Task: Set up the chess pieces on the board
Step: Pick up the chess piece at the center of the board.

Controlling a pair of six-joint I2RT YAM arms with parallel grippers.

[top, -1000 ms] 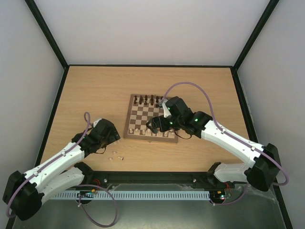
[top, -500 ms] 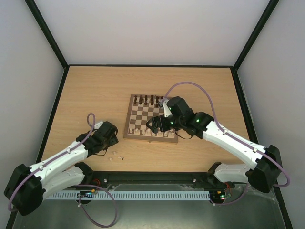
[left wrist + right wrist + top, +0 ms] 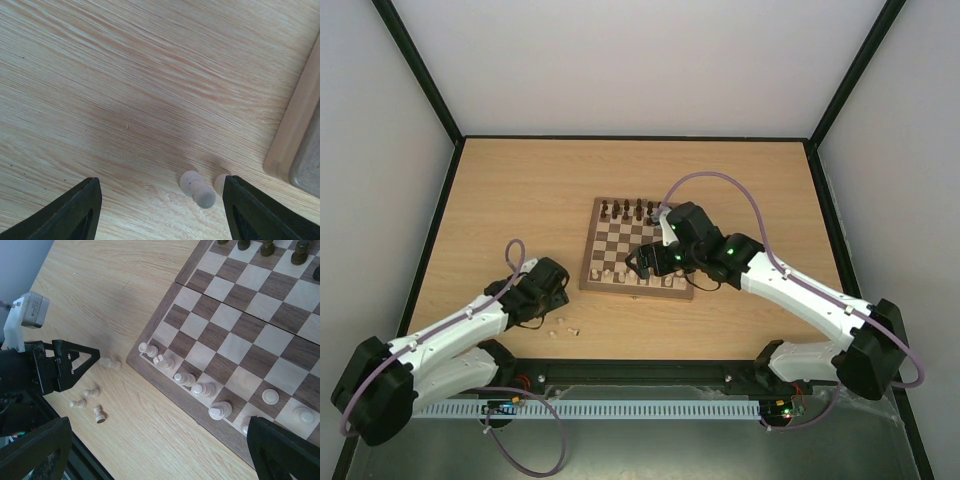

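Left gripper (image 3: 160, 210) — jaws well apart, holding nothing, low over the table (image 3: 125, 75) just left of the near-left corner of the board (image 3: 620, 238). One pale chess piece (image 3: 197, 189) lies on its side between the fingers, closer to the right finger (image 3: 260, 210). A second pale piece (image 3: 220, 183) sits at that finger's edge, partly hidden. Three loose pale pieces (image 3: 91, 391) lie on the table nearer the arm bases.

Right gripper (image 3: 160, 450) — jaws spread wide, empty, above the board's near edge. Standing pale pieces (image 3: 184, 378) occupy the board's near rows. Dark pieces (image 3: 630, 209) line the far row.
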